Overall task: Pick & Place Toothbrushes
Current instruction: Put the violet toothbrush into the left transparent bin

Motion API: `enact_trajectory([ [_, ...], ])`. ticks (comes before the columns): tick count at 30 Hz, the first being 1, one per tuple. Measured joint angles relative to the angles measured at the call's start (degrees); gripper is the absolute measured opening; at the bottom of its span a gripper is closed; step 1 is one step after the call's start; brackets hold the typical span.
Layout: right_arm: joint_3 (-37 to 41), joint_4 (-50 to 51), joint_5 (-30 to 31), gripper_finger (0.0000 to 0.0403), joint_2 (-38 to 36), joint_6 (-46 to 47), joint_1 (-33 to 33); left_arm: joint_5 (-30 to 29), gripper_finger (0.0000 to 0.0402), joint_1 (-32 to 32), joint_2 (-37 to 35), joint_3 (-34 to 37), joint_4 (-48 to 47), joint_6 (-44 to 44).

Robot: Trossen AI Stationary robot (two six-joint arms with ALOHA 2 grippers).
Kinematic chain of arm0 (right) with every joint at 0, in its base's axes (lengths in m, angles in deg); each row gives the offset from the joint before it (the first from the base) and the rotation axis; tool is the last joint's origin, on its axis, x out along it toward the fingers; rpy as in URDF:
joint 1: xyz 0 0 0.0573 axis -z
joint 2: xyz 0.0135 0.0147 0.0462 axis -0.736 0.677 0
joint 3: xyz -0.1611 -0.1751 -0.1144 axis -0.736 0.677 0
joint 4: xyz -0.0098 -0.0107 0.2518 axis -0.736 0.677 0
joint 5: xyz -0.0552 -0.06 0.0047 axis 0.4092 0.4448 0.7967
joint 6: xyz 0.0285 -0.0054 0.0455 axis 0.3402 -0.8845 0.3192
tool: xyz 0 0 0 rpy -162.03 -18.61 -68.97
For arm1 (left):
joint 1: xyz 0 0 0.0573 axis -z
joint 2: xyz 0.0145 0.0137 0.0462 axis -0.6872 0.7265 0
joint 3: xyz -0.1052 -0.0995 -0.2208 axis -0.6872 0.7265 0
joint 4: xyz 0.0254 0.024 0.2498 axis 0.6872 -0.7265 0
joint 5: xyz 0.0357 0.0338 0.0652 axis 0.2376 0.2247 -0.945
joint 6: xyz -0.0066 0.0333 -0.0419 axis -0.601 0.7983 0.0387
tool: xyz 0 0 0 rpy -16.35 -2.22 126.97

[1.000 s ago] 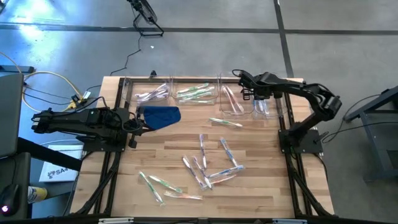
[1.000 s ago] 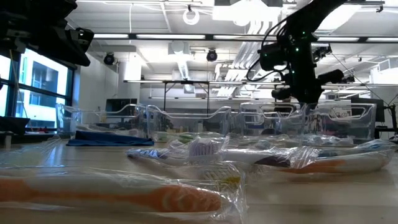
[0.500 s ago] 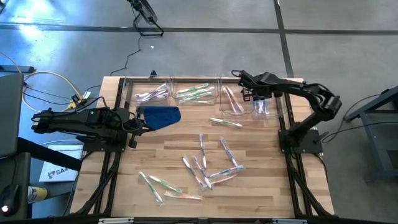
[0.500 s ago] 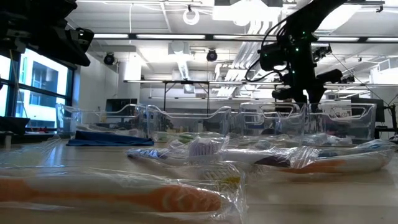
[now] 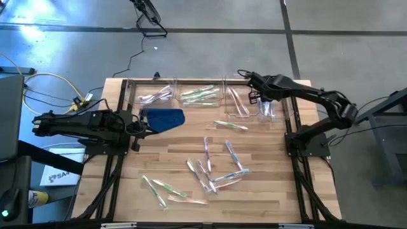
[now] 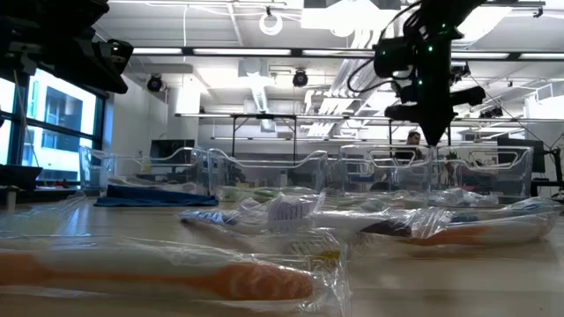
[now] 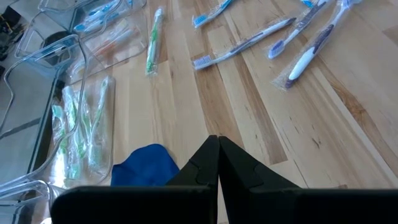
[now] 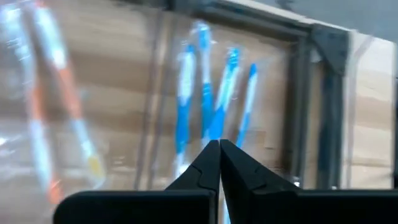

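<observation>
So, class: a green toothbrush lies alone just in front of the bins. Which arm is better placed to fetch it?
Probably the right. Its gripper is shut and empty over the bins, near the green toothbrush. The left gripper waits shut by the blue cloth, farther away.

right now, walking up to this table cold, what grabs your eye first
The loose scatter of wrapped toothbrushes across the middle of the wooden table stands out first. Next, the row of clear plastic bins along the far edge, already sorted by colour, with the right end effector shut and hovering above the bin of blue brushes. A blue cloth lies by the waiting left end effector.
</observation>
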Motion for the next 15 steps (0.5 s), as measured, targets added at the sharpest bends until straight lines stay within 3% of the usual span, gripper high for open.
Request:
enact_trajectory([
  [8,0.00,-2.48,-13.51,0.0002,-3.14,-10.93,-7.55,-0.04,0.0001,0.01,-0.01,0.00,0.01,0.00],
  [11,0.00,-4.54,-21.11,0.0002,-3.14,-14.57,-11.08,-0.22,0.0001,0.01,0.01,0.00,0.01,0.00],
  [15,0.00,-7.77,-27.60,0.0002,-3.12,-15.96,-16.29,-0.22,0.0001,0.01,0.01,0.00,0.02,0.00],
])
